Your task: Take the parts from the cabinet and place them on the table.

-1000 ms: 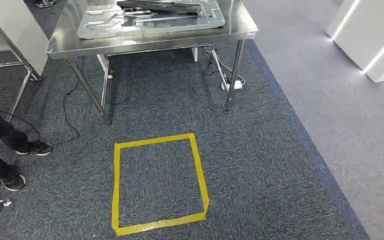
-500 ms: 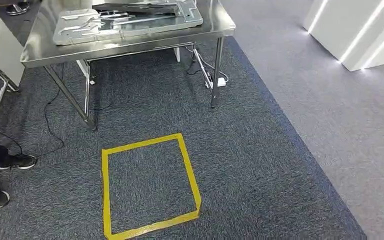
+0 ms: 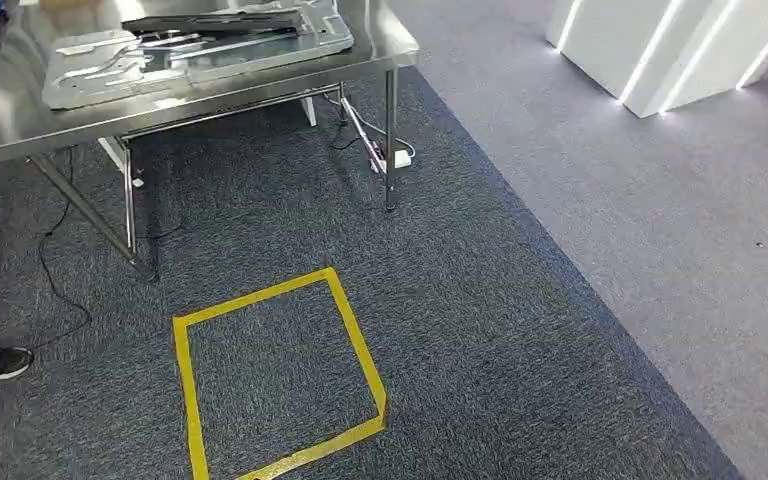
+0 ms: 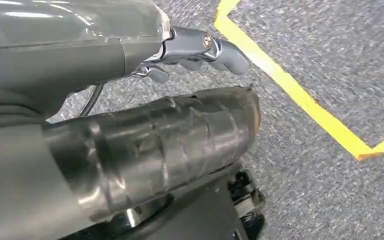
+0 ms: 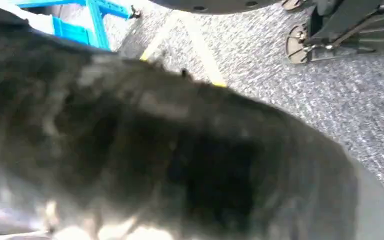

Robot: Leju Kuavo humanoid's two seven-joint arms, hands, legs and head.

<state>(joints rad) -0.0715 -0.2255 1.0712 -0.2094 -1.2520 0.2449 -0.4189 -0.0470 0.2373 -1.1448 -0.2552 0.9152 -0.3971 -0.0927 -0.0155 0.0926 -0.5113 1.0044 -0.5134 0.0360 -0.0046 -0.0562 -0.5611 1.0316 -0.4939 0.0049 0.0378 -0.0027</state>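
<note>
Facing the steel tabletop [image 3: 0, 130], which carries flat metal parts [image 3: 195, 45] stacked near its far side, presumably so more can be laid down. Yellow floor square [image 3: 275, 375] likely marks a standing spot. Left hand [image 4: 200, 50] hangs over the carpet, fingers open, nothing visibly held. Right hand: blurred, cannot tell its state. Versus half a second ago, the whole view has shifted; tabletop and square sit further left — camera turning, not the things.

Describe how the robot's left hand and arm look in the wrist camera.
The left hand has a glossy grey cover, a metallic grey thumb with a round silver pivot, and darker fingers behind. A thin dark cable curves under the cover. The right wrist view is blurred only in the dark foreground.
</note>
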